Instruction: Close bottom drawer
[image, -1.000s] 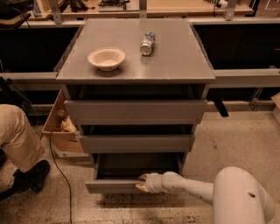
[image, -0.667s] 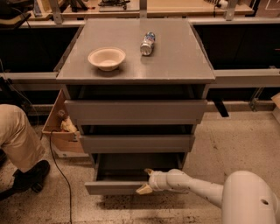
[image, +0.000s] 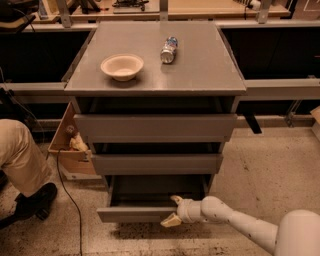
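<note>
Drawers in grey sit three high under the front edge of the cabinet's worktop (image: 200, 75). The bottom drawer (image: 132, 215) is the lowest of them. It is pulled out toward the camera, so its plain flat front panel stands forward of the middle drawer (image: 156, 163) and its dark, shallow interior lies open behind the panel. The top drawer (image: 155, 128) lies directly below the worktop's front edge.

The gripper (image: 168, 211) is just right of the middle of the bottom drawer's front panel, on a white arm (image: 235, 222) that reaches in from the lower right. Its jaws are spread: one pale finger points up at the panel's top edge and the other slants down at its lower edge, with part of the panel between them. Whether either finger presses on the panel cannot be told.

On the worktop, a pale bowl (image: 122, 66) stands upright near the left edge, closer to the front-left corner than to the rear. A small bottle (image: 169, 49) lies on its side near the middle, toward the rear edge and well apart from the bowl.

Left of the cabinet, below the worktop's left edge, a cardboard box (image: 67, 150) leans by the drawers. A person's leg in tan trousers (image: 20, 155) with a black shoe (image: 37, 200) rests on the speckled floor, and a dark cable (image: 67, 200) trails past it.
</note>
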